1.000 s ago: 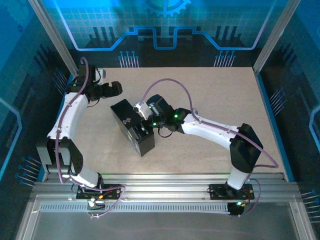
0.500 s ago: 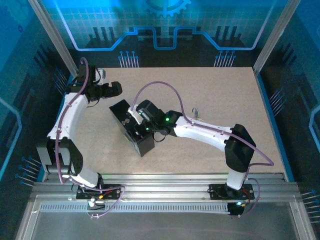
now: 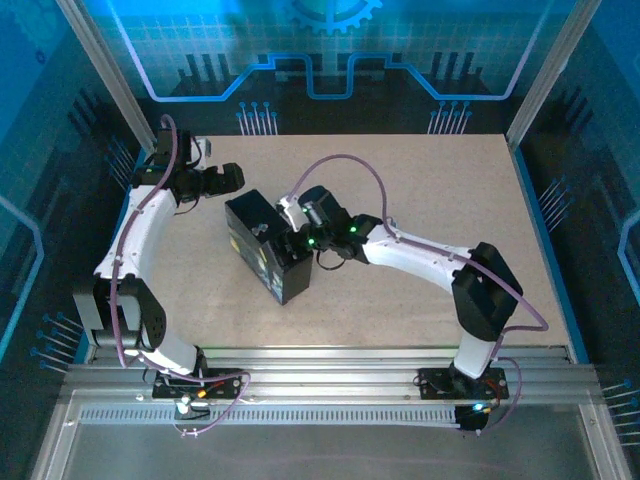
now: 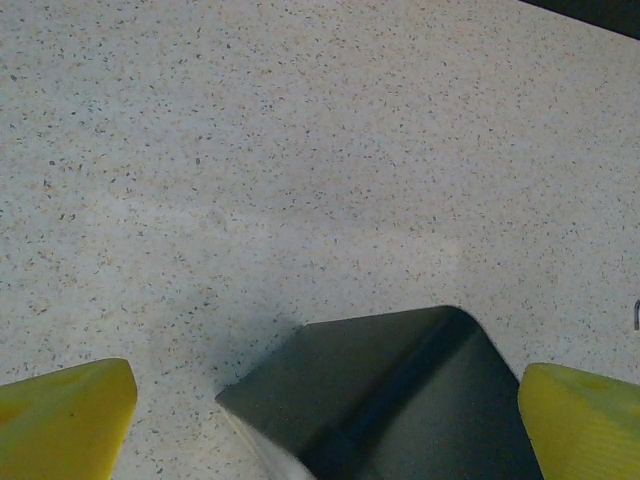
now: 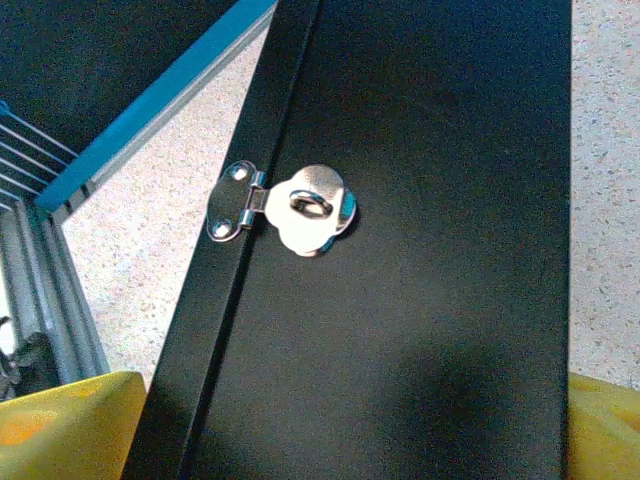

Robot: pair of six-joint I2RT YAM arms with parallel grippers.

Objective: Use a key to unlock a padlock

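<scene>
Box position is little changed: the black rectangular box (image 3: 255, 240) has turned slightly at most while the right claw (image 5: 335, 430) shifted a little, its yellow fingers (image 5: 70, 425) wide astride the box; pinching or not, I cannot tell. The silver hasp (image 5: 290, 210) ahead of that claw carries no brass padlock, so finding it probably comes first. The left claw (image 4: 325, 415) gapes open.

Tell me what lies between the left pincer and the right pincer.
The far corner of the black box lies between the left pincer and the right pincer, seen in the top external view. The right wrist view shows its silver hasp.
</scene>
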